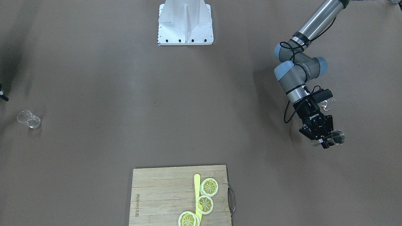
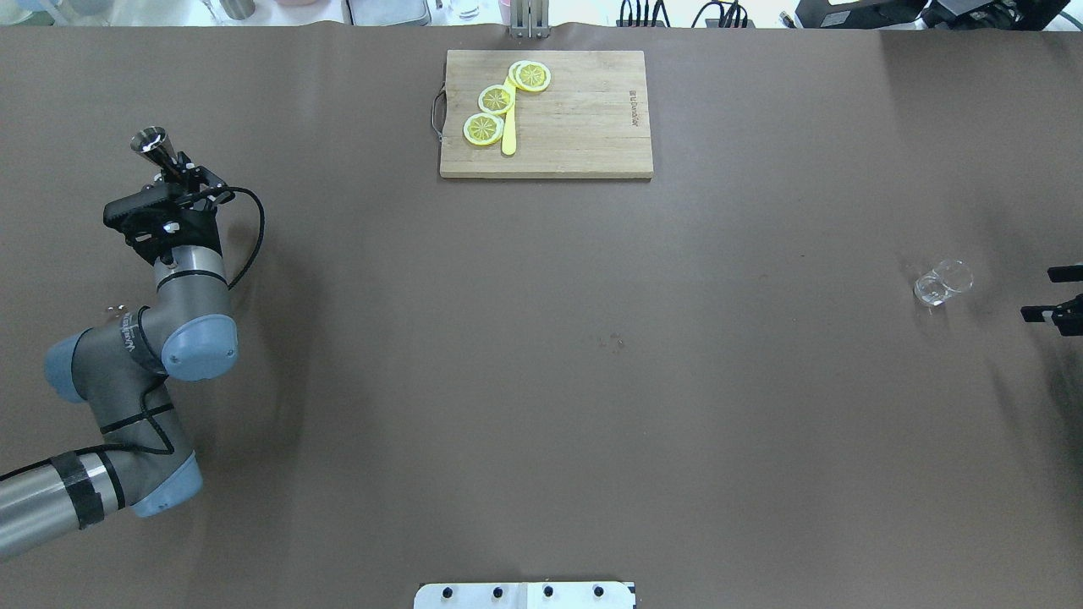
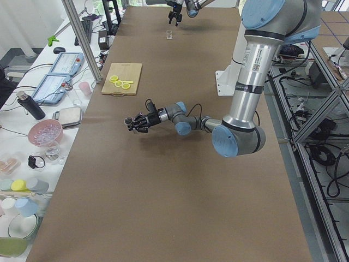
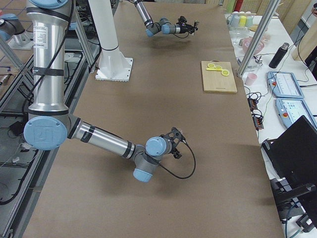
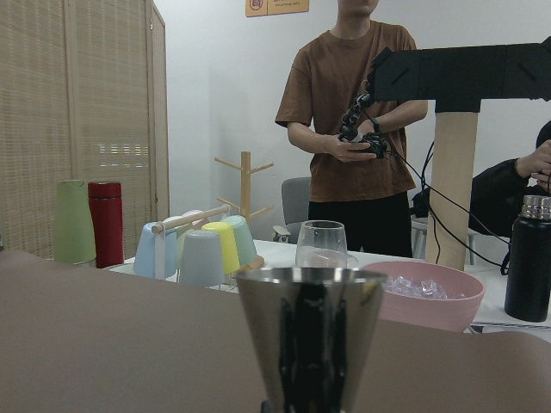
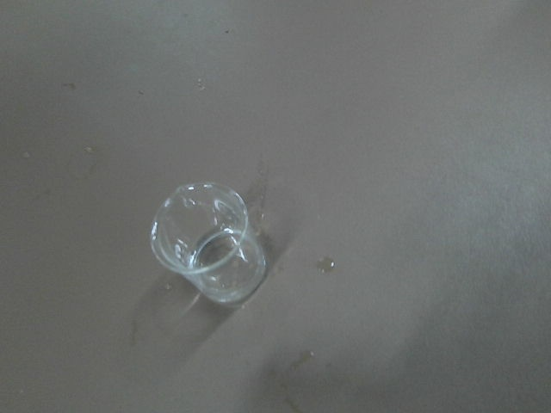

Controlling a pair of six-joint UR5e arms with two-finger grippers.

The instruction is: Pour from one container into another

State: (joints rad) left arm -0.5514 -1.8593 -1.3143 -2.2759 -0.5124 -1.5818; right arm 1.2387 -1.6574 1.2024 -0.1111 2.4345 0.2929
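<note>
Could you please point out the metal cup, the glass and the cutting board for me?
metal cup (image 2: 150,140), overhead view, on its open top.
glass (image 6: 207,245), right wrist view, on its clear wall.
cutting board (image 2: 584,118), overhead view, on bare wood.

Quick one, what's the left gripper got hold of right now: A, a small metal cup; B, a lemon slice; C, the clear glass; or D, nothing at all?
A: the left gripper is shut on the small metal cup, while the clear glass stands alone near the table's other end and the lemon slices lie on the cutting board.
</note>
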